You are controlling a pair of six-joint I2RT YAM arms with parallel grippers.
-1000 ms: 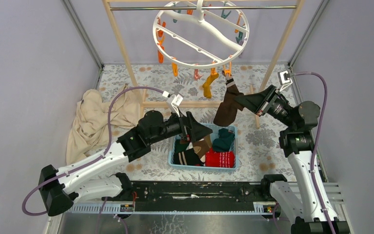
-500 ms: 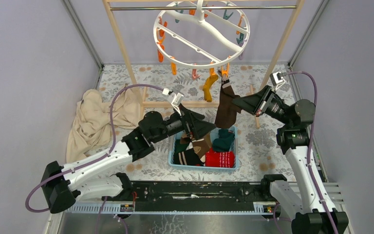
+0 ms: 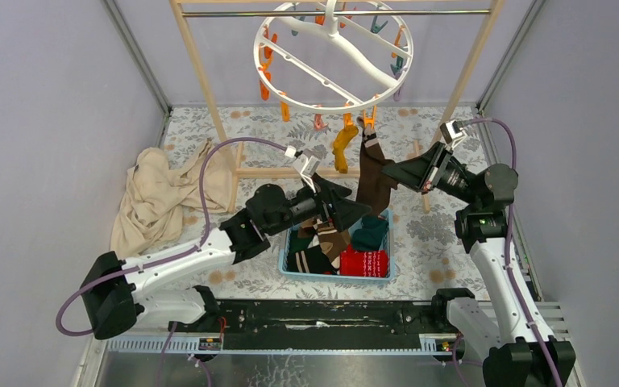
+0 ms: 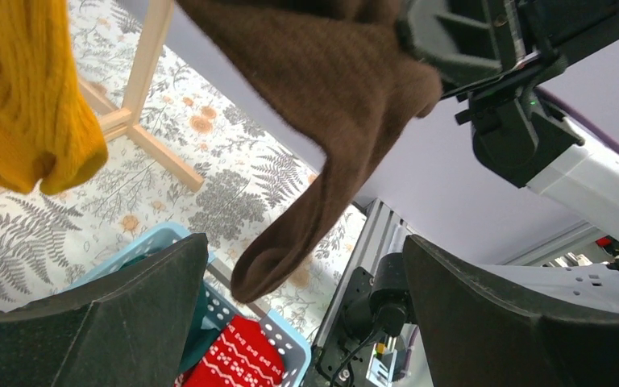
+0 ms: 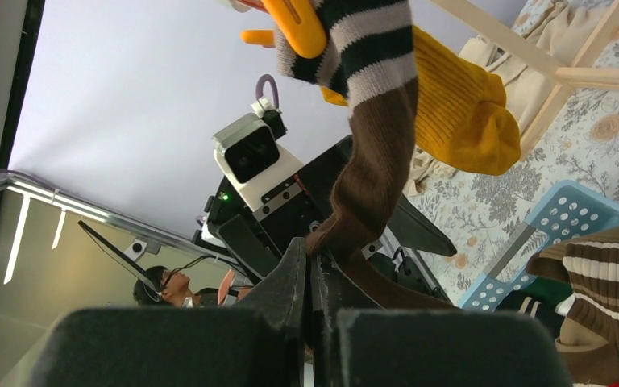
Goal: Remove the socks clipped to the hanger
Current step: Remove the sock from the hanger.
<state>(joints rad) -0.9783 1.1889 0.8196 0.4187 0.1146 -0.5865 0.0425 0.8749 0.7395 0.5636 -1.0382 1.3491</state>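
While the wooden rack (image 3: 201,81) frames the whole scene, the round white hanger (image 3: 326,107) hangs from its top bar, over the floral tablecloth (image 3: 431,230). A beige cloth (image 3: 157,197) lies heaped off to the left, well out of it. Down front sits the blue basket (image 3: 330,276), with socks already in it.

Now the one that matters: the brown sock (image 3: 373,181). Its striped cuff is pinched in an orange clip (image 5: 294,24) on the hanger's near rim. From there it hangs long-ways, almost straight down, toe towards the basket. The right gripper (image 3: 391,171) comes in from the right and is clamped tight on the sock's middle, so the clip lies above that claw. I'd say the pull has to go down along the sock.

The left gripper (image 4: 302,258) waits underneath with its jaws spread wide, holding nothing, the brown toe dangling just above the gap.

Room is snug on one side. A mustard sock (image 3: 343,143) hangs just beside the brown one, to its left, and could get dragged.
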